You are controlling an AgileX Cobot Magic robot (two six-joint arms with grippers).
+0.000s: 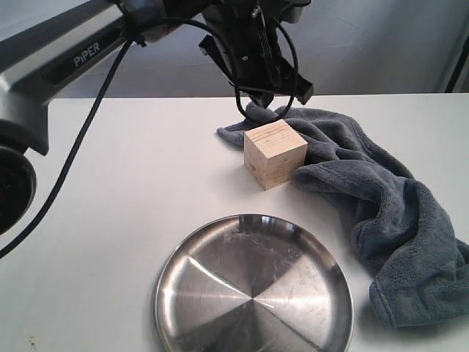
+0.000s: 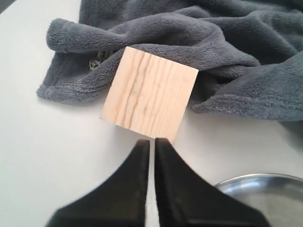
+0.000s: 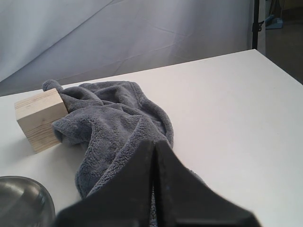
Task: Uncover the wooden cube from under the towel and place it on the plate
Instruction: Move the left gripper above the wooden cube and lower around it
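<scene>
Bare wooden cube [image 2: 149, 98] against towel [image 2: 227, 52]

plate [image 1: 253, 293] — lower rim off-frame

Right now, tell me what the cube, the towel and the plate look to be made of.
The wooden cube looks like pale, unvarnished wood: grain lines show. The towel seems plush fleece, dark blue-grey, with fuzzy nap. The plate is probably stainless steel: shiny, radial reflections, faint scratches.
</scene>
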